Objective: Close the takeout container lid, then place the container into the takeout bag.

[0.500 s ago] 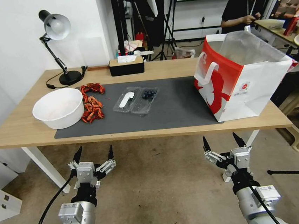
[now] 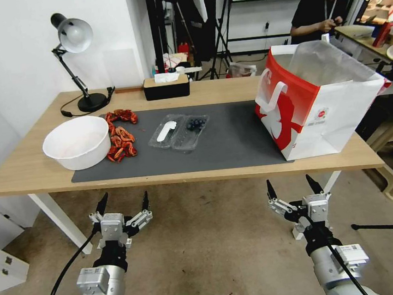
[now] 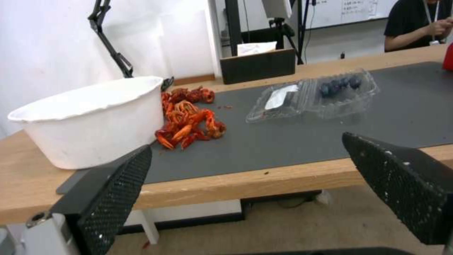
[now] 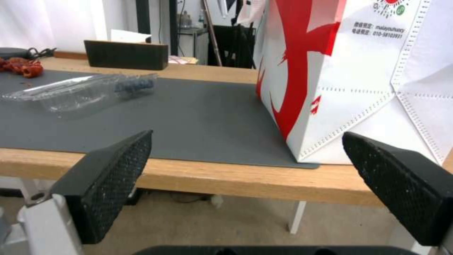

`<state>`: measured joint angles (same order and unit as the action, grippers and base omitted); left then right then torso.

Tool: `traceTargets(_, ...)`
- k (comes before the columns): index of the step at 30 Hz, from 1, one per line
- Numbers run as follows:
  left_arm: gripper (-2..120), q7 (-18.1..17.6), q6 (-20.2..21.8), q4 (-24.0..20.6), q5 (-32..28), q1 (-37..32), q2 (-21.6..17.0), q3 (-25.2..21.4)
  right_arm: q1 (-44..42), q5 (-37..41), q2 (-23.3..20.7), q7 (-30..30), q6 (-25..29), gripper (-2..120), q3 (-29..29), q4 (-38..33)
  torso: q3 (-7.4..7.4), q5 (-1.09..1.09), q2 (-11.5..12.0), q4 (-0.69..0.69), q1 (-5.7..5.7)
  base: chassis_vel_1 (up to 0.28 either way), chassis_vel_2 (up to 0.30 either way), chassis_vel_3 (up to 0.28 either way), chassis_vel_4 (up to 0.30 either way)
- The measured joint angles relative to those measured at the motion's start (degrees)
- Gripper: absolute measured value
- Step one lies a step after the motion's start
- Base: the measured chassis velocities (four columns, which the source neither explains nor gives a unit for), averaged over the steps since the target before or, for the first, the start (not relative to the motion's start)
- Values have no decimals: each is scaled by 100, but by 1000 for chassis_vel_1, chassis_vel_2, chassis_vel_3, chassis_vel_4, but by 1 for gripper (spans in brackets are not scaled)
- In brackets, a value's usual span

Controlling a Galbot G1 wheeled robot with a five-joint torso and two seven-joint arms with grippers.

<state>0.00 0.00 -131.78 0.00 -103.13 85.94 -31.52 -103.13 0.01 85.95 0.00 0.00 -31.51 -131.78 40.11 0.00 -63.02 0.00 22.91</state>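
Observation:
The takeout container (image 2: 194,128) lies open on the grey mat (image 2: 233,139), with dark blueberries in its right half. Its lid (image 2: 166,132), bearing a white label, lies flat to the left of that half. The same clamshell appears from the left wrist (image 3: 344,94) and from the right wrist (image 4: 94,92). At the table's right end stands the red-and-white takeout bag (image 2: 313,108), mouth open, seen close in the right wrist view (image 4: 359,71). My left gripper (image 2: 123,203) and right gripper (image 2: 290,186) both are held open in front of the table's front edge, well short of the container.
A white bowl (image 2: 76,141) sits at the mat's left end beside a heap of red crayfish (image 2: 121,141). A desk lamp (image 2: 74,62) and a black tissue box (image 2: 166,87) stand along the back. A person sits behind the bag at another table.

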Motion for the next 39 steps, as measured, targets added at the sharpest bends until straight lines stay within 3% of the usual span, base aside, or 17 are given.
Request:
traceTargets(3, 100, -18, 11, -10, -23, 3, -12, 9, -14, 1, 9, -49, -44, 100, 5, -40, 0, 1, 0, 1, 1, 0, 0, 0, 0)
traceTargets(6, 100, -184, 112, -117, -186, 32, -97, 104, -176, 55, 169, -534, -441, 100, 155, -487, 1, -2, 0, 1, 1, 0, 0, 0, 0)
traceTargets(8, 100, -674, 408, -464, -661, 145, -358, 374, -236, 103, 236, -844, -681, 100, 182, -689, 0, 1, -1, -1, 0, 0, 0, 0, 0)
traceTargets(9, 100, -674, 408, -464, -661, 145, -358, 374, -236, 103, 236, -844, -681, 100, 182, -689, 0, 1, -1, -1, 0, 0, 0, 0, 0)
traceTargets(11, 100, -1222, 744, -846, -1197, 271, -647, 685, -240, 142, 254, -897, -744, 100, 181, -719, 0, 1, 0, -1, 0, 0, 0, 0, 0)
traceTargets(14, 100, -1468, 934, -956, -1472, 322, -766, 804, -230, 151, 262, -883, -751, 100, 176, -720, 1, 1, 0, 0, 1, 0, 0, 0, 0)
traceTargets(39, 100, -1483, 1064, -768, -1429, 265, -771, 746, 294, 529, -39, -717, -997, 100, 57, -440, -1, 0, 0, 0, 1, 0, 0, 0, 0)
